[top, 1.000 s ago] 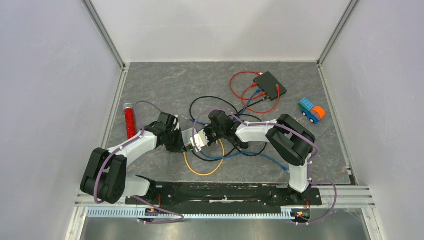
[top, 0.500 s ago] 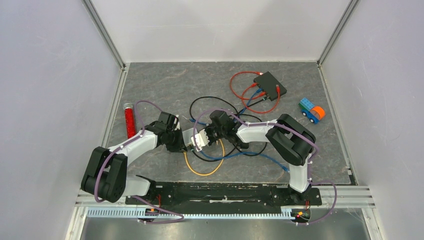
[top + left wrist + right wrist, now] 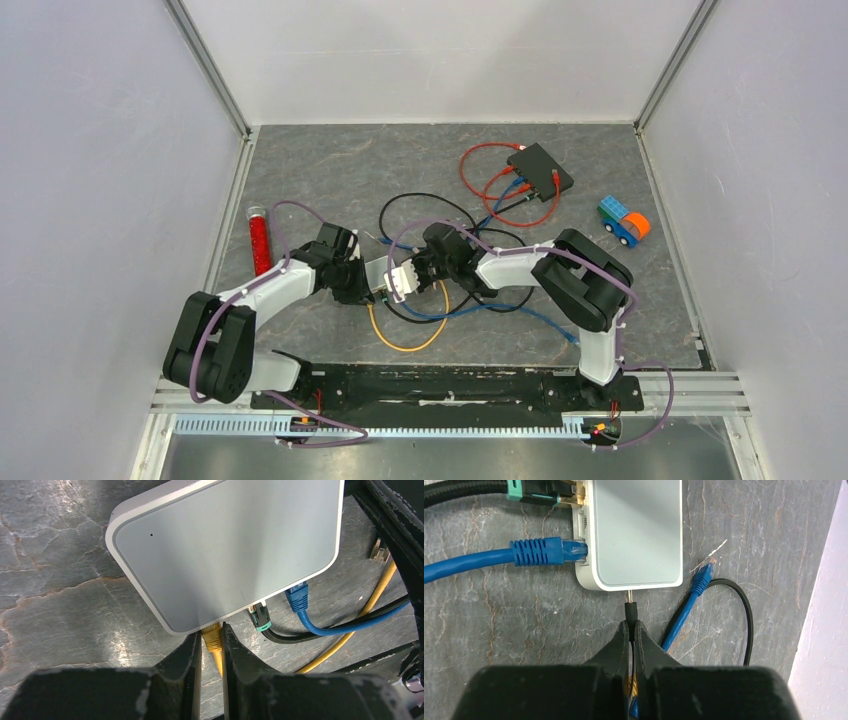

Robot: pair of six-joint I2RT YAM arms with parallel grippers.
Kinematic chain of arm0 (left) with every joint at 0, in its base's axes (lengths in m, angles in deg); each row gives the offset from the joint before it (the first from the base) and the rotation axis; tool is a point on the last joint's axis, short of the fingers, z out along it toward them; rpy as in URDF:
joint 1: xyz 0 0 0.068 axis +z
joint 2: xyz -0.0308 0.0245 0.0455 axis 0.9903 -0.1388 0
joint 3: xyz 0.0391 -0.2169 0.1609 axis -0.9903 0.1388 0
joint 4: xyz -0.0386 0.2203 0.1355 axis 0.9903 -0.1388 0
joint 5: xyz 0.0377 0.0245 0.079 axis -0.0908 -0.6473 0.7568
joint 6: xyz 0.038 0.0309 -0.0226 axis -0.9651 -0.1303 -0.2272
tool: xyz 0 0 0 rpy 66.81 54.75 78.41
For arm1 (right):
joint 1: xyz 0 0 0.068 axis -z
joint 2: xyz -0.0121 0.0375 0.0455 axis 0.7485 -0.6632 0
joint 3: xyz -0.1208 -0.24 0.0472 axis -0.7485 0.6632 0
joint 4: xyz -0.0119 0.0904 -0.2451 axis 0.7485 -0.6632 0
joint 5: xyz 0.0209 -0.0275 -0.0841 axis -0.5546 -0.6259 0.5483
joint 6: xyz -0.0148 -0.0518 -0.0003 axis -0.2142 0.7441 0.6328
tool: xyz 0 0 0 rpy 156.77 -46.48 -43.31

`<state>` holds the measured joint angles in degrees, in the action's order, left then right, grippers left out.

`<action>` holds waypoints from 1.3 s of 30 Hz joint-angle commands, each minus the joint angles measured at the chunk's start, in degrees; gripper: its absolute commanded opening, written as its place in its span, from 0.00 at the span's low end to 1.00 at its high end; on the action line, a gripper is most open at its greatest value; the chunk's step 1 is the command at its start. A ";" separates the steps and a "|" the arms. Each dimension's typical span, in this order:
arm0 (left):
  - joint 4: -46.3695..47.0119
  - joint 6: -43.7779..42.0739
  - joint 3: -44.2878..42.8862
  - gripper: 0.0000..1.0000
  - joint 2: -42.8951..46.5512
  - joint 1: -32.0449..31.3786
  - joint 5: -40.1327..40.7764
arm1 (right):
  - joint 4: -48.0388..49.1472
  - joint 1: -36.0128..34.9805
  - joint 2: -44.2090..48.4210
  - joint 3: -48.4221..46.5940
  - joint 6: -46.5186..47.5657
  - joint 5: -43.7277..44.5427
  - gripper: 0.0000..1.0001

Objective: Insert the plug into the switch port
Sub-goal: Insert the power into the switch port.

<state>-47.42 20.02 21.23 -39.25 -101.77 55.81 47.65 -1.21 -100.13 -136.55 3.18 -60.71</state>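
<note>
One white switch (image 3: 225, 550) lay just beyond both pairs of fingers. Two plugs sat in its ports, a blue plug (image 3: 546, 551) and a teal-booted black plug (image 3: 531, 495). The left gripper (image 3: 211, 639) pinched a third, the yellow plug (image 3: 212, 633), at the switch's edge. The right gripper (image 3: 632, 629), closed tight, nipped a thin black plug (image 3: 630, 611) whose pin reached the switch's side.

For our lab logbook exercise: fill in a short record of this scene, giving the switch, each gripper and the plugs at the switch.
Switch: white switch, lying flat
Left gripper: closed on yellow plug, at the switch's port edge
Right gripper: closed on black barrel plug, tip at the switch's side
Other plugs in ports: blue plug, teal-booted plug
</note>
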 commanded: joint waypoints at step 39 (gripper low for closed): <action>-1.58 -4.00 -0.84 0.06 -1.87 -1.07 -3.76 | 3.44 -3.24 -0.22 -1.52 -0.34 -0.51 0.00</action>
<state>-48.60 19.61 20.43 -40.00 -101.81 55.64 48.53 -2.92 -100.68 -136.86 2.73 -57.06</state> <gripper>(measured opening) 0.216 0.014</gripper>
